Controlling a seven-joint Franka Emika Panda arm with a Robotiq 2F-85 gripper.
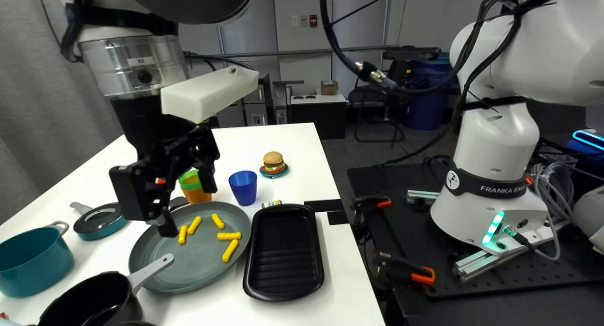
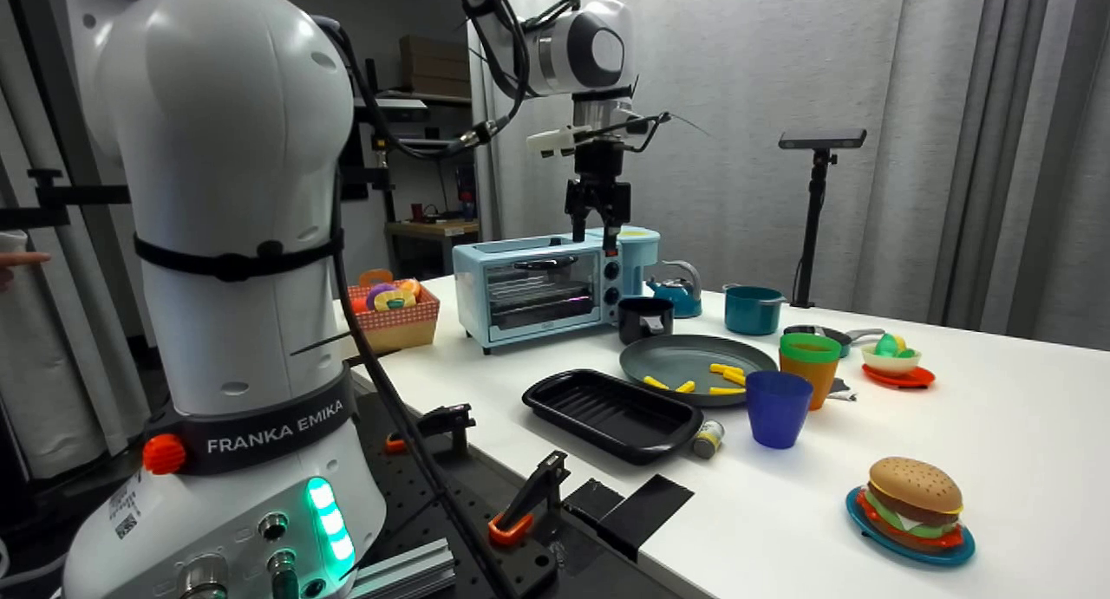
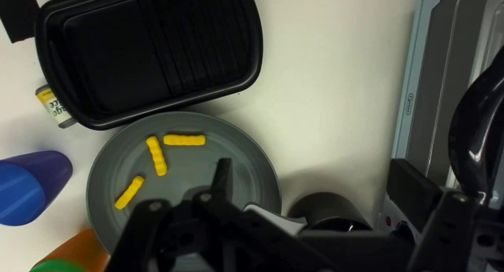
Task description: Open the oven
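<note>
The light-blue toy oven stands at the back of the table in an exterior view. Its glass door looks shut, with a black handle along the top. In the wrist view the oven door and the curved black handle are at the right edge. My gripper is open with nothing between its fingers. One finger overlaps the oven front near the handle's end in that view, but does not touch it. In both exterior views the gripper points down, and in one it appears at the oven's knob side.
A black pot stands beside the oven's knob side, below the gripper. A grey plate with several yellow sticks and a black tray lie nearby. A blue cup, orange cup, toy burger, kettle and basket stand around.
</note>
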